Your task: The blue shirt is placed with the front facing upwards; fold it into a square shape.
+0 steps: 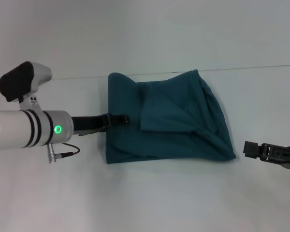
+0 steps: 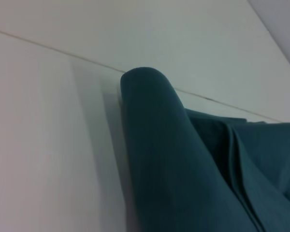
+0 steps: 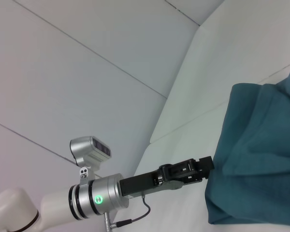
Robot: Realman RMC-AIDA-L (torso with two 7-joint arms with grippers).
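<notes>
The blue shirt point(image 1: 174, 121) lies folded into a rough rectangle at the middle of the white table, plain teal cloth up, its print hidden. My left gripper point(image 1: 120, 119) reaches in from the left and is open at the shirt's left edge, about halfway along it. That gripper also shows in the right wrist view point(image 3: 207, 165), at the edge of the shirt point(image 3: 261, 154). The left wrist view shows a rounded fold of the shirt point(image 2: 159, 145) close up. My right gripper point(image 1: 251, 149) hovers high just off the shirt's near right corner, apart from the cloth.
The white table point(image 1: 150, 198) runs all around the shirt, with a thin seam line point(image 1: 261, 66) across its far side. A black cable point(image 1: 67, 153) hangs under my left wrist.
</notes>
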